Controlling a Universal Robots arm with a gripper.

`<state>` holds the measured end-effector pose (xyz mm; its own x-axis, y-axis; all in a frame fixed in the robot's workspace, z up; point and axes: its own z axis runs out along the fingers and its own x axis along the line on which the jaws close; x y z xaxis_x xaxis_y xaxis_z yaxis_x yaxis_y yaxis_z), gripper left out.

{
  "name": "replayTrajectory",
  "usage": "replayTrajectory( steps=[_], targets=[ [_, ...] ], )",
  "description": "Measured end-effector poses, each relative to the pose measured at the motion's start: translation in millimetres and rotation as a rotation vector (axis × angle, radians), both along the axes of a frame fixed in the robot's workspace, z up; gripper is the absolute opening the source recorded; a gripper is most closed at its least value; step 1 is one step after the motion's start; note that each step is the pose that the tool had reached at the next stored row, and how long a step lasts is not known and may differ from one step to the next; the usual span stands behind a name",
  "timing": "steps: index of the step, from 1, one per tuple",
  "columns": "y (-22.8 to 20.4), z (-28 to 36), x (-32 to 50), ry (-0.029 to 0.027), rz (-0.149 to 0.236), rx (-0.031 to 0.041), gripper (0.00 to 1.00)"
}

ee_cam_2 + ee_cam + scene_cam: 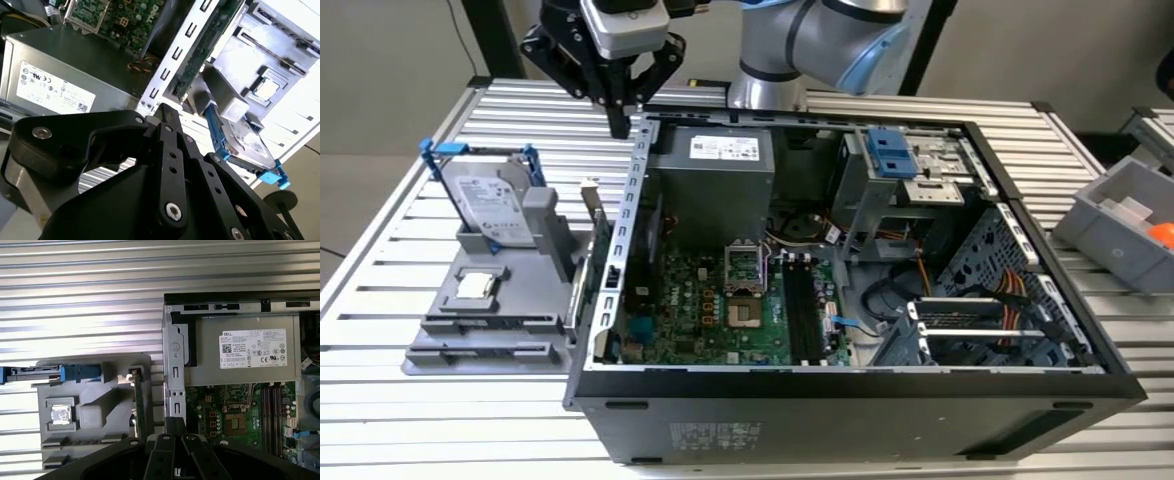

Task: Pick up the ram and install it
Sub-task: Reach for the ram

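Ram (137, 405): stood on edge in grey holder (90, 400) on desk (75, 290), just beside computer case (172, 355) wall.
Long axis: ran roughly at right angles to that wall.
Gripper (618, 120): fingers closed, empty; hung above, apart; Ram lay below, toward case front.

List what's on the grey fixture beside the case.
Hard drive upright in its blue caddy, a chip lying flat, the ram standing on edge. Fixture surface under the drive is covered.

We see the arm (827, 40) bent over, its gripper (620, 115) pointing straight down. The fingertips (167, 125) press together.
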<state>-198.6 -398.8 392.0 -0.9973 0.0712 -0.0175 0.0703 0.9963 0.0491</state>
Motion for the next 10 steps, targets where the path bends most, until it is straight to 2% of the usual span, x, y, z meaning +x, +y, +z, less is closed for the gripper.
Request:
replayTrajectory(
  steps=[10],
  targets=[
    [0.0, -0.5, -7.2, 0.0001, 0.000, -0.0001, 0.00]
  ],
)
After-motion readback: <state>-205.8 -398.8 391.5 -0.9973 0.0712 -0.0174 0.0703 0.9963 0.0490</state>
